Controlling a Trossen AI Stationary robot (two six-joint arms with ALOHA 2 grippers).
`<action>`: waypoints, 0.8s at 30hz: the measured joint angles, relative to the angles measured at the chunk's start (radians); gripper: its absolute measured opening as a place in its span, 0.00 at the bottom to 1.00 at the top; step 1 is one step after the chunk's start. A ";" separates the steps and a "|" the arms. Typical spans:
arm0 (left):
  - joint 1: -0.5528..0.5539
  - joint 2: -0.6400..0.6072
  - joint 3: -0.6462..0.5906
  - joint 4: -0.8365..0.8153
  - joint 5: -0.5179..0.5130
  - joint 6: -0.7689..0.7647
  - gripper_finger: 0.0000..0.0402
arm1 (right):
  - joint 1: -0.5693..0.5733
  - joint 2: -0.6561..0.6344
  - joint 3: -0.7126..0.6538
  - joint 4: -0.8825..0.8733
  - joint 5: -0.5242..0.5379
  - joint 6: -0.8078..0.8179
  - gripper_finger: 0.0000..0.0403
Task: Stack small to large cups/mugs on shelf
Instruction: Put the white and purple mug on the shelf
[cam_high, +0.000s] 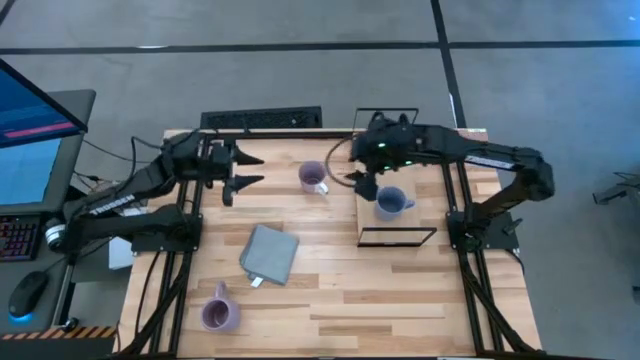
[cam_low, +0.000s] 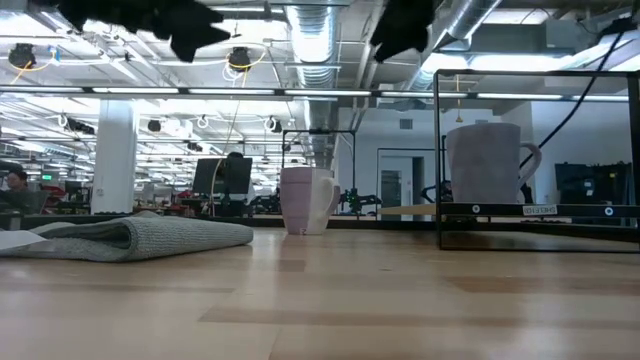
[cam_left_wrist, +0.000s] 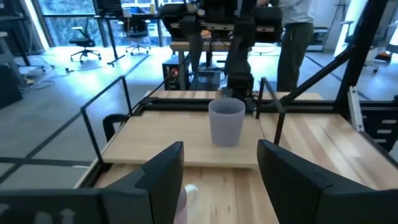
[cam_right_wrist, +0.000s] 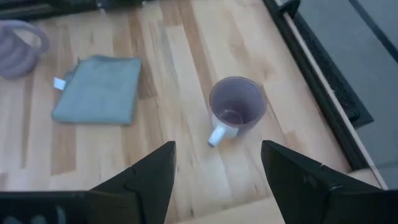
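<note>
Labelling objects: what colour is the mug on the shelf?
Blue-grey mug on the shelf; clearest in the high view.

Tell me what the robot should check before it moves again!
1. Blue-grey mug standing upright on the shelf: ok.
2. Right hand open and holding nothing, up above the table next to the shelf: ok.
3. Left hand open and empty, waiting near the table's far edge: ok.
4. Purple mug between the two hands upright, with free space around it: ok.
5. Second purple mug near the front edge, off the shelf and not yet stacked: not ok.
6. Grey cloth lying flat, apart from all three mugs: ok.
</note>
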 joint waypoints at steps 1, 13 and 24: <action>0.000 -0.014 -0.029 0.018 -0.009 -0.001 0.49 | 0.000 0.024 0.000 0.009 -0.003 -0.017 0.65; 0.000 -0.085 -0.195 0.095 -0.034 -0.001 0.49 | -0.008 0.281 0.000 0.067 -0.027 0.033 0.65; 0.000 -0.082 -0.195 0.057 -0.035 0.054 0.49 | -0.012 0.334 0.001 0.134 -0.027 0.106 0.65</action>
